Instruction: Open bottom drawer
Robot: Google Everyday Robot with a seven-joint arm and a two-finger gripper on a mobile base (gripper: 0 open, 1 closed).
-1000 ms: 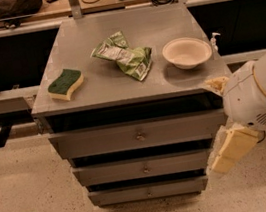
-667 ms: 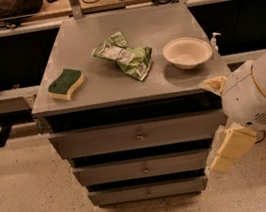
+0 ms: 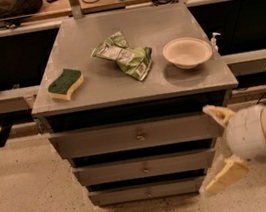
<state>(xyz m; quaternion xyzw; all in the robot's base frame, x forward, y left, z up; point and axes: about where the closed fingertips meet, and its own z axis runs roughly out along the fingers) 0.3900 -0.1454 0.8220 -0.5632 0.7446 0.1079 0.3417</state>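
The bottom drawer (image 3: 148,191) is the lowest of three grey drawers in the cabinet, with a small round knob at its centre, and its front is shut. My gripper (image 3: 222,145) hangs at the cabinet's right side, level with the middle drawer (image 3: 144,167). Its two cream fingers are spread wide apart and hold nothing: the upper fingertip (image 3: 219,113) is by the top drawer's (image 3: 138,135) right end, and the lower fingertip (image 3: 226,176) is just right of the bottom drawer's right end.
On the cabinet top (image 3: 95,91) lie a green and yellow sponge (image 3: 65,84), a crumpled green chip bag (image 3: 124,55) and a white bowl (image 3: 187,52). Speckled floor lies in front. Dark shelving runs behind the cabinet.
My gripper has moved down along the cabinet's right side and slightly left, its lower finger now level with the bottom drawer. The drawers have not moved.
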